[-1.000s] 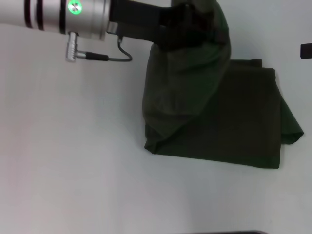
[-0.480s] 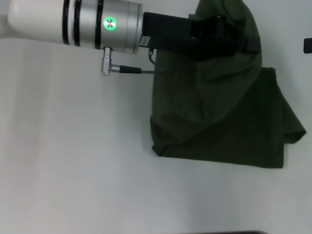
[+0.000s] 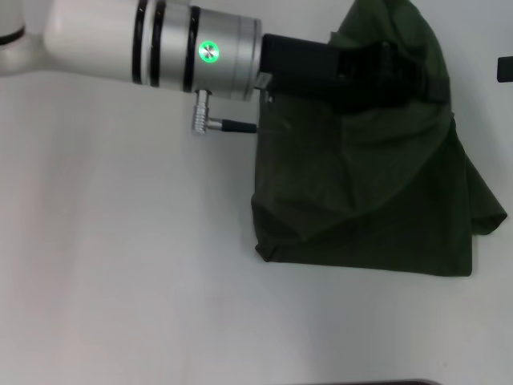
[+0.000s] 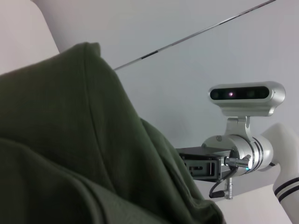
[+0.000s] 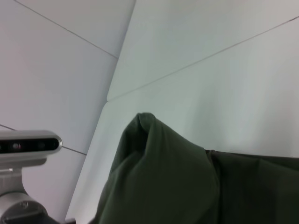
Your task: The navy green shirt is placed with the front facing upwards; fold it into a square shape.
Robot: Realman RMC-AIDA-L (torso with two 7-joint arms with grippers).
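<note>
The navy green shirt (image 3: 385, 216) lies partly folded on the white table (image 3: 120, 265) at the right, plain green side up. My left gripper (image 3: 401, 76) reaches in from the left above the shirt's far edge. It is shut on a lifted flap, and the cloth drapes over its dark fingers and hangs down onto the lower layers. In the left wrist view the raised shirt (image 4: 70, 154) fills the lower left of the frame. The right wrist view shows the shirt (image 5: 163, 177) peaking upward. My right gripper (image 3: 504, 68) shows only as a dark sliver at the right edge; its body (image 4: 198, 163) stands behind the cloth.
A loose corner of fabric (image 3: 487, 212) sticks out past the shirt's right side. Bare table stretches to the left and toward the near edge. The left arm's grey cable plug (image 3: 202, 122) hangs just left of the shirt.
My left arm has moved to the right, carrying the lifted flap farther across the shirt. The shirt's near left corner has shifted slightly right.
</note>
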